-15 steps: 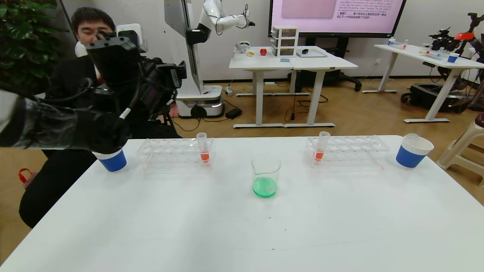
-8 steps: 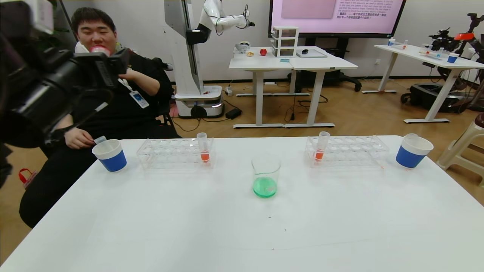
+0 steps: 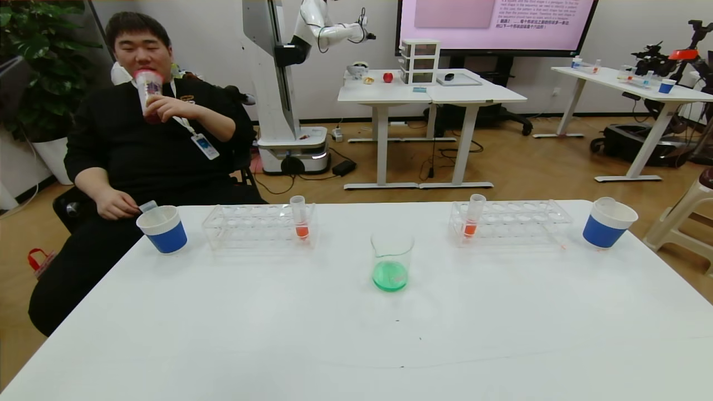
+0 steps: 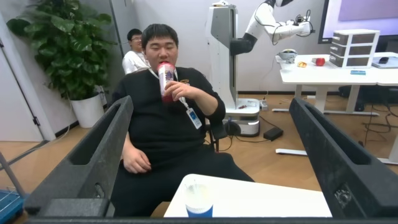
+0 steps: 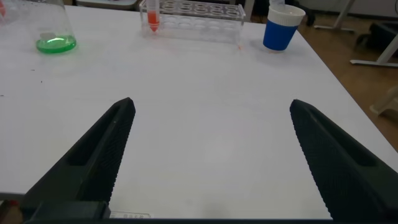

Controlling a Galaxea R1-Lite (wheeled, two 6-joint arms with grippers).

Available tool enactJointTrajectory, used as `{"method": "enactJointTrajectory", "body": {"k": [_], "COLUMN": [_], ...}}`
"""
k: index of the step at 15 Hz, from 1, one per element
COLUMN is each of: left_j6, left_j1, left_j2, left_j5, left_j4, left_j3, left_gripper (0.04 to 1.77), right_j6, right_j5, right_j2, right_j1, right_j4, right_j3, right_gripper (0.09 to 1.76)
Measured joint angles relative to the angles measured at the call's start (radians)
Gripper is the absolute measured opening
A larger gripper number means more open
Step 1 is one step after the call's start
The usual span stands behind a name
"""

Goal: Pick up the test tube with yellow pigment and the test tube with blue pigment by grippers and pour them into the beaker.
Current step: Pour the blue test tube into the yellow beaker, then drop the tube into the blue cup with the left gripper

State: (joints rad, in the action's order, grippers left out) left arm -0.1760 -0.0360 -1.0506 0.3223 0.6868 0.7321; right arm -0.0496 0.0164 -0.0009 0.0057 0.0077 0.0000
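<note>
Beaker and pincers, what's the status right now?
Both pincers open, empty: left pincer raised off the table's left end, right pincer over bare table. Beaker holds green liquid. Nothing in the way.

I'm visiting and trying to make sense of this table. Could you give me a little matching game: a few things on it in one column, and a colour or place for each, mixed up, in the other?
Things:
1. beaker
2. tube in the left rack
3. paper cup on the right
4. left gripper

Descriptions:
A. blue sleeve, near the table's right edge
B. green liquid at the bottom, mid-table
C. open and empty, facing a seated man who is drinking
D. orange-red liquid, standing upright

Pairs: 1-B, 2-D, 3-A, 4-C
</note>
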Motion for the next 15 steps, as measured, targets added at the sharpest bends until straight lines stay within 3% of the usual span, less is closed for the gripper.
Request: {"method": "enactJointTrajectory", "body": {"k": [3, 7, 10, 13, 15], "left_j6": [-0.001, -0.009, -0.006, 0.017, 0.038], "left_j1": [0.007, 0.023, 0.033, 0.027, 0.029], "left_j2": [0.195, 0.47, 0.652, 0.813, 0.918], "left_j5": [0.001, 0.0, -0.017, -0.107, -0.228], "left_j4": [-0.147, -0.426, -0.511, -0.515, -0.507], "left_j3": [-0.051, -0.096, -0.148, -0.233, -0.293], "left_gripper": [1.75, 1.75, 1.75, 1.75, 1.75], "right_j6": [0.0, 0.0, 0.0, 0.0, 0.0], "right_j5": [0.0, 0.0, 0.0, 0.0, 0.0], "right_j2": [0.0, 0.0, 0.0, 0.0, 0.0], "right_j1": [0.0, 0.0, 0.0, 0.0, 0.0], "right_j4": [0.0, 0.0, 0.0, 0.0, 0.0], "right_j3": [0.0, 0.0, 0.0, 0.0, 0.0], "right_gripper": [1.74, 1.74, 1.74, 1.74, 1.74]}}
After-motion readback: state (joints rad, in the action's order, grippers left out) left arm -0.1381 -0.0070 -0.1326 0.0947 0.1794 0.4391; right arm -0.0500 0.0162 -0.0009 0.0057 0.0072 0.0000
